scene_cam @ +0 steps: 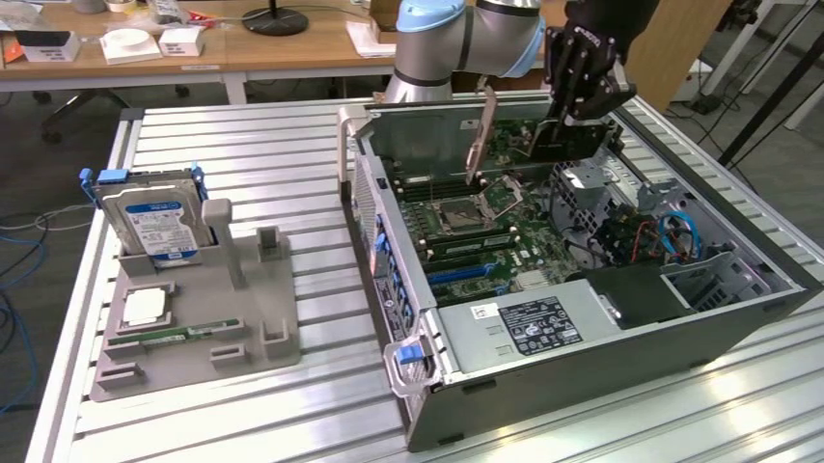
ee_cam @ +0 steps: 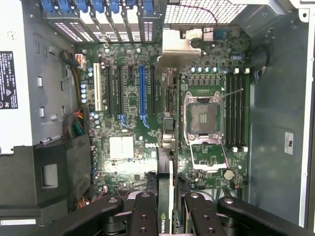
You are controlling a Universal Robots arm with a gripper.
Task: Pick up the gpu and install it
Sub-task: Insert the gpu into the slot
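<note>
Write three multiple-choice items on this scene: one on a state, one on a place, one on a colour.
1. The gripper is: A. open and empty B. shut on the gpu C. shut on a screwdriver.
2. The hard drive stands: A. in a drawer B. under the gripper C. on the grey holder.
3. Its caddy is: A. blue B. red C. yellow.
Answers: B, the card hangs in its grip; C, upright at the exterior view's left; A, a blue frame around the drive.
</note>
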